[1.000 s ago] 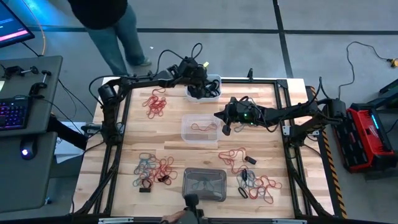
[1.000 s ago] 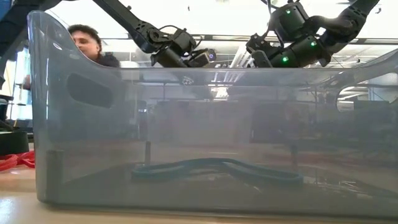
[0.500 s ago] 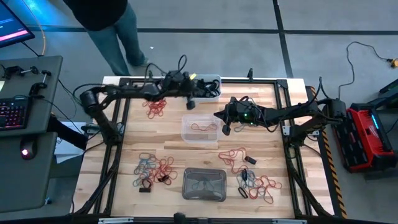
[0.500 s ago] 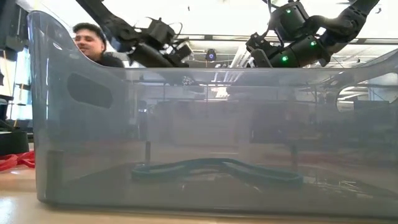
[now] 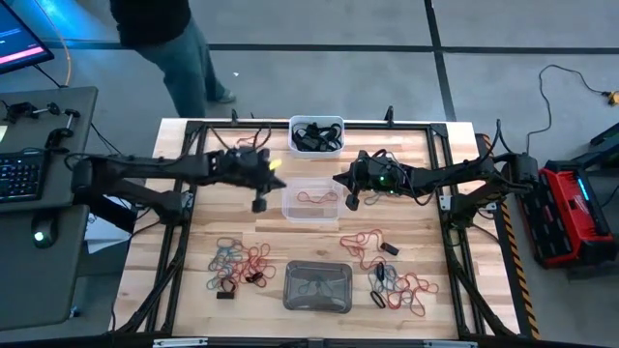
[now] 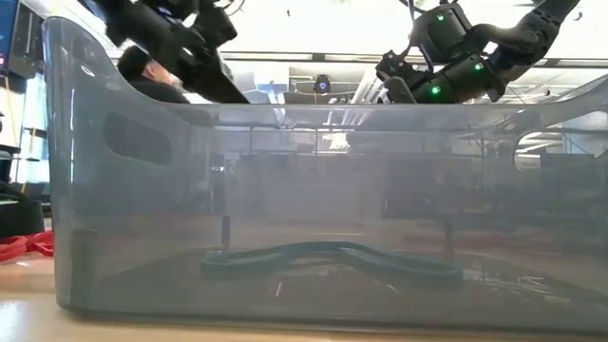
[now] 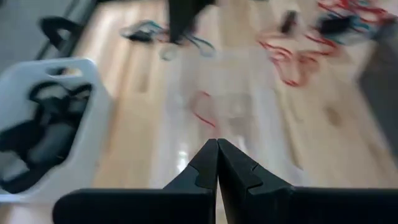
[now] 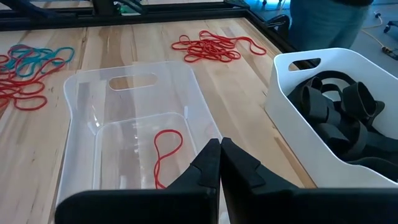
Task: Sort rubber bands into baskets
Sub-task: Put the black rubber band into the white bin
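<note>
The left gripper (image 5: pixel 259 204) hangs over the table (image 5: pixel 406 164) at about 9 o'clock from the clear basket (image 5: pixel 309 200), just beside it, fingers (image 7: pixel 202 168) pressed together and holding nothing. The right gripper (image 5: pixel 350 202) sits at the clear basket's 3 o'clock edge, fingers (image 8: pixel 208 163) likewise closed and empty.

The clear basket, at the table's centre, holds one red rubber band (image 8: pixel 166 153). The white basket (image 5: pixel 316 134), at 12 o'clock on the table, holds a heap of black bands (image 8: pixel 345 109). The grey basket (image 5: pixel 317 286), at 6 o'clock, holds a blue-teal band (image 6: pixel 328 256) lying on its floor.

Loose bands remain on the table: a mixed red, blue-teal and black cluster (image 5: pixel 237 265) at 8 o'clock, a red loop (image 5: pixel 364 243) at 4 o'clock from the clear basket, a further mixed cluster (image 5: pixel 398 286) at 5 o'clock, and a red pile (image 8: pixel 214 46) at 10 o'clock from the clear basket.

A person (image 5: pixel 169 39) stands on the floor beyond the table's 11 o'clock corner.
</note>
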Robot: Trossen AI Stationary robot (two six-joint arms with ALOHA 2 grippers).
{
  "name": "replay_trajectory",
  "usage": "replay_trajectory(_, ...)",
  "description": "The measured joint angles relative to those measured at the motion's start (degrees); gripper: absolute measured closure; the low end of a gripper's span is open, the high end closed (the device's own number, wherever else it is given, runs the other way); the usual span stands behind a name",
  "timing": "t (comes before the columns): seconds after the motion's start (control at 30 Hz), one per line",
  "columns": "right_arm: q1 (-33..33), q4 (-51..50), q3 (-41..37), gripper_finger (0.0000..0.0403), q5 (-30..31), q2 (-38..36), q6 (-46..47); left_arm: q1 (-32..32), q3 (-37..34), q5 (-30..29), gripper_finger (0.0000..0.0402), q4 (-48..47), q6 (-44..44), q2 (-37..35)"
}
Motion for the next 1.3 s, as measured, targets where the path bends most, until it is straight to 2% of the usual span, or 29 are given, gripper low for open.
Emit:
replay_trajectory(0.17, 0.0, 0.0, 0.0, 0.0402, 0.0, 0.0, 0.0, -7.5, 0.0, -2.1, 0.0401, -9.2, -6.1, -3.0)
replay_trajectory(0.47, 0.0, 0.0, 0.0, 0.0402, 0.0, 0.0, 0.0, -23.1, 0.0, -3.8, 0.0401, -20.7, -18.3, -2.2)
replay_trajectory(0.63, 0.0, -0.2, 0.0, 0.0402, 0.0, 0.0, 0.0, -31.8, 0.0, -3.7, 0.0401, -20.2, -22.6, -1.7)
replay_trajectory(0.8, 0.0, -0.2, 0.0, 0.0402, 0.0, 0.0, -0.3, -37.5, 0.0, -3.7, 0.0386, -19.9, -31.6, 0.8)
replay_trajectory(0.97, 0.0, -0.2, 0.0, 0.0402, 0.0, 0.0, -0.5, -40.9, 0.0, -3.6, 0.035, -16.7, -40.8, 5.7)
replay_trajectory(1.1, 0.0, -0.2, 0.0, 0.0402, 0.0, 0.0, -0.5, -42.7, 0.0, -2.4, 0.032, -12.6, -45.8, 10.2)
replay_trajectory(1.3, 0.0, -0.2, 0.0, 0.0402, 0.0, 0.0, -0.5, -44.4, 0.0, 0.3, 0.0285, -11.7, -52.2, 16.3)
